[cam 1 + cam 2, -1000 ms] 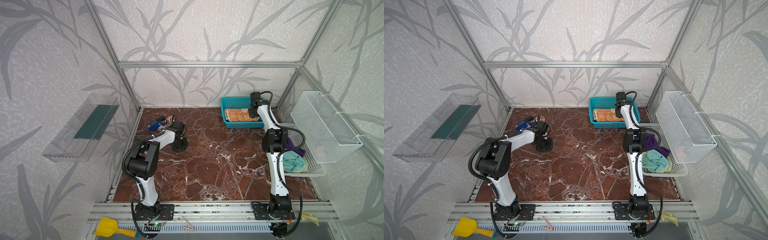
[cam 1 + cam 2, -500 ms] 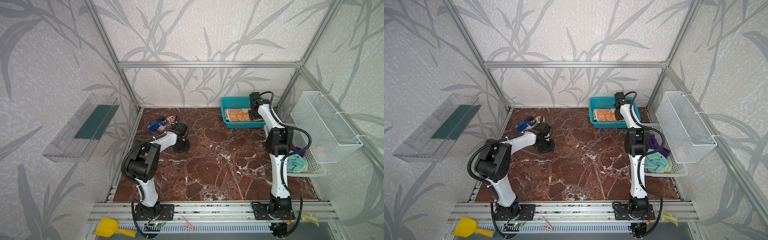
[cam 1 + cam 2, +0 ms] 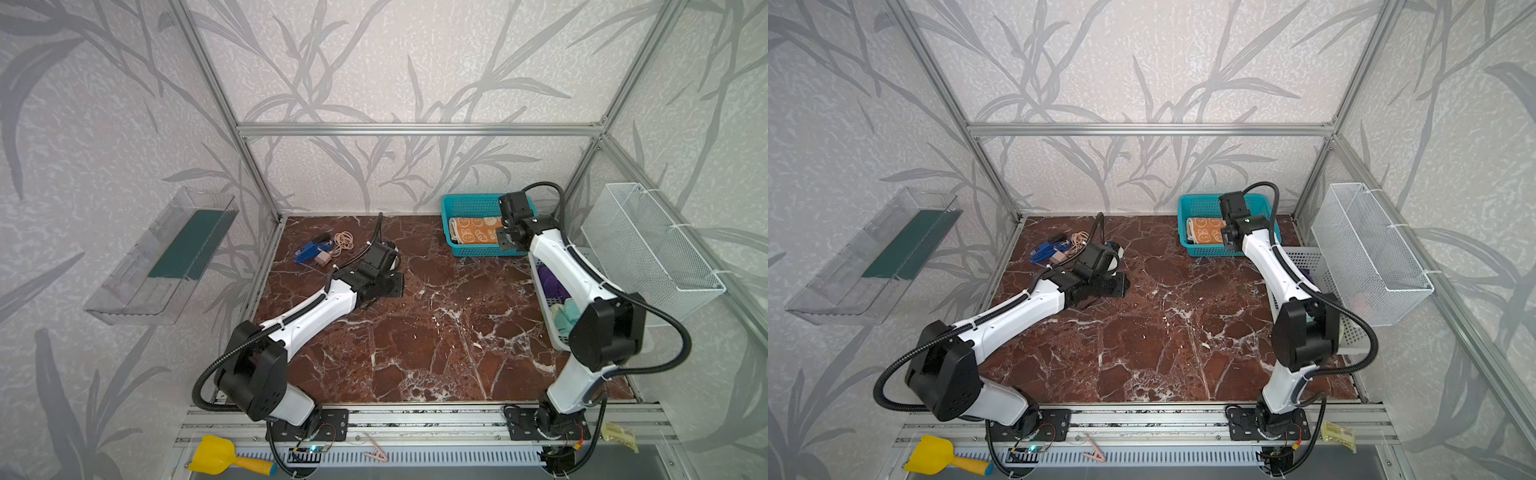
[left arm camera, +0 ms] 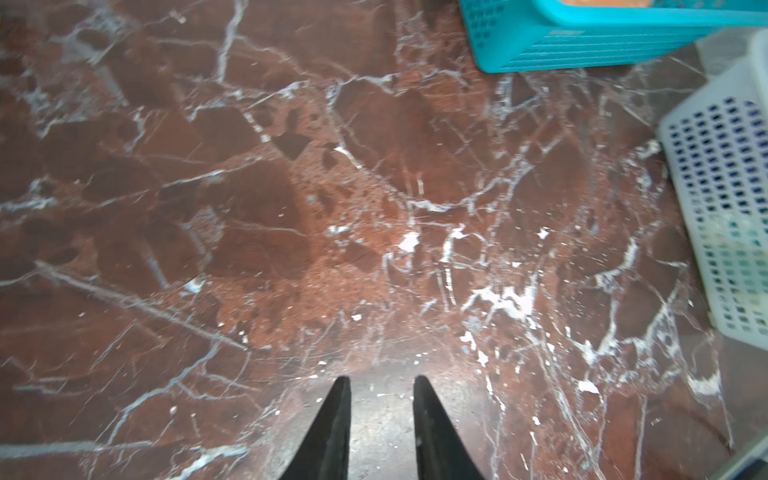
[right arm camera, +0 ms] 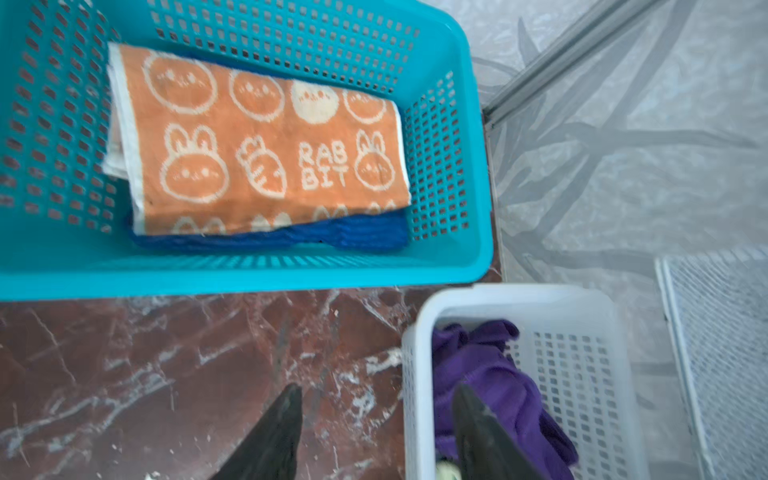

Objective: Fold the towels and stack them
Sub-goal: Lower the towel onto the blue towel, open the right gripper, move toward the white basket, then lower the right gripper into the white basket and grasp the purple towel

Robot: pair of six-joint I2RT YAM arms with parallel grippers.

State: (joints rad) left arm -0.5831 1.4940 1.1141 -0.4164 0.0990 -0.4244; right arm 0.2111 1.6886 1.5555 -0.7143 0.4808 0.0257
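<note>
The orange rabbit towel [image 3: 478, 235] [image 3: 1208, 230] [image 5: 266, 149] lies folded on the blue towel [image 5: 332, 237] inside the teal basket [image 3: 473, 199] [image 3: 1200, 203] [image 5: 249, 274] at the back right. The purple towel [image 3: 550, 282] [image 5: 490, 374] and the pale yellow-and-teal towel [image 3: 567, 316] lie crumpled in the white basket [image 3: 536, 286] [image 5: 419, 374]. My right gripper [image 3: 508, 242] [image 3: 1227, 243] [image 5: 376, 388] hangs open and empty over the gap between the two baskets. My left gripper [image 3: 399, 286] [image 3: 1121, 286] [image 4: 380, 380] is well above bare marble, narrowly open, holding nothing.
A white wire basket [image 3: 648, 249] hangs on the right wall and a clear shelf [image 3: 166, 257] on the left wall. Blue clutter with rubber bands [image 3: 320, 251] lies at the table's back left. A yellow scoop [image 3: 216, 455] rests on the front rail.
My right gripper drew back from over the teal basket toward its near edge, its elbow swinging down and right, jaws a little wider. My left gripper rose off the table and moved rightward.
</note>
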